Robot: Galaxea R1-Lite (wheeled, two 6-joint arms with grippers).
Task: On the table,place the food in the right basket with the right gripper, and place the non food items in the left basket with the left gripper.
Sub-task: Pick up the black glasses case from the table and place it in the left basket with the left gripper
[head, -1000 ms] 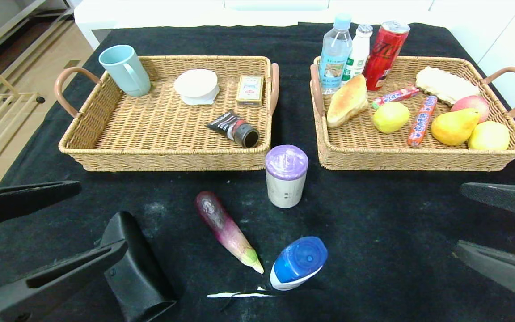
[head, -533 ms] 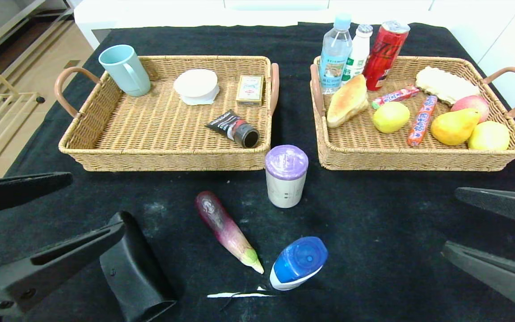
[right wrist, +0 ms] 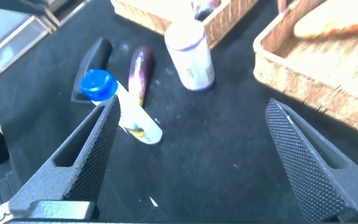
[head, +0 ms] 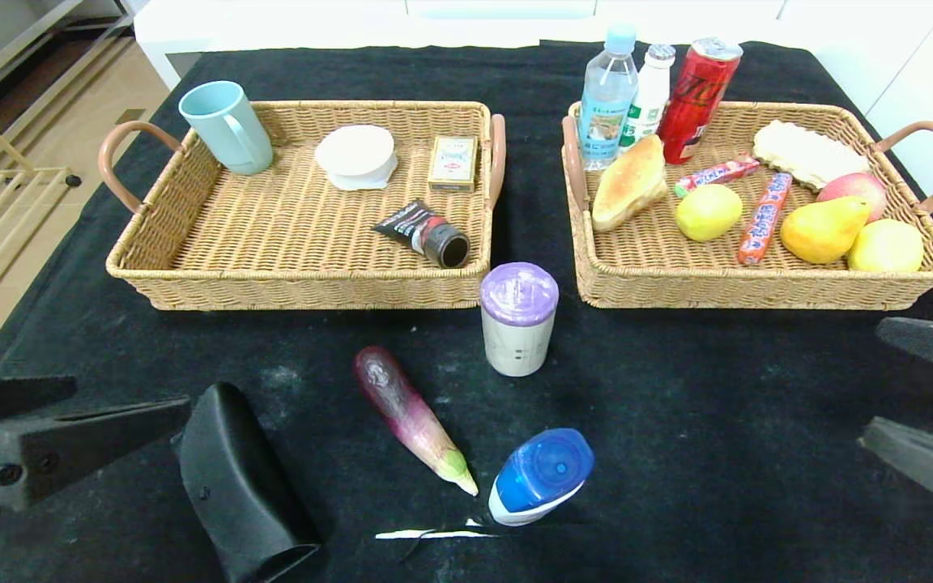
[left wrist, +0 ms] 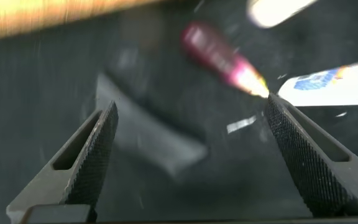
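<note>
On the black table lie a purple eggplant point(head: 414, 417), a cup with a purple lid point(head: 518, 317), a white bottle with a blue cap point(head: 539, 476) and a black wedge-shaped object point(head: 240, 486). My left gripper point(head: 130, 393) is open at the near left, just beside the black object. In the left wrist view the black object point(left wrist: 148, 137) lies between the open fingers point(left wrist: 98, 143), below them. My right gripper point(head: 871, 380) is open and empty at the near right, apart from the items. The right wrist view shows the bottle point(right wrist: 129, 112), eggplant point(right wrist: 140, 71) and cup point(right wrist: 191, 53).
The left basket point(head: 288, 283) holds a blue mug, a white lid, a card box and a black tube. The right basket point(head: 758, 287) holds bread, fruit, candy bars, bottles and a red can. A white strip point(head: 434, 534) lies near the table's front edge.
My left gripper has moved down and nearer to me, its fingers still well above the black object. My right gripper has drawn back toward the right edge.
</note>
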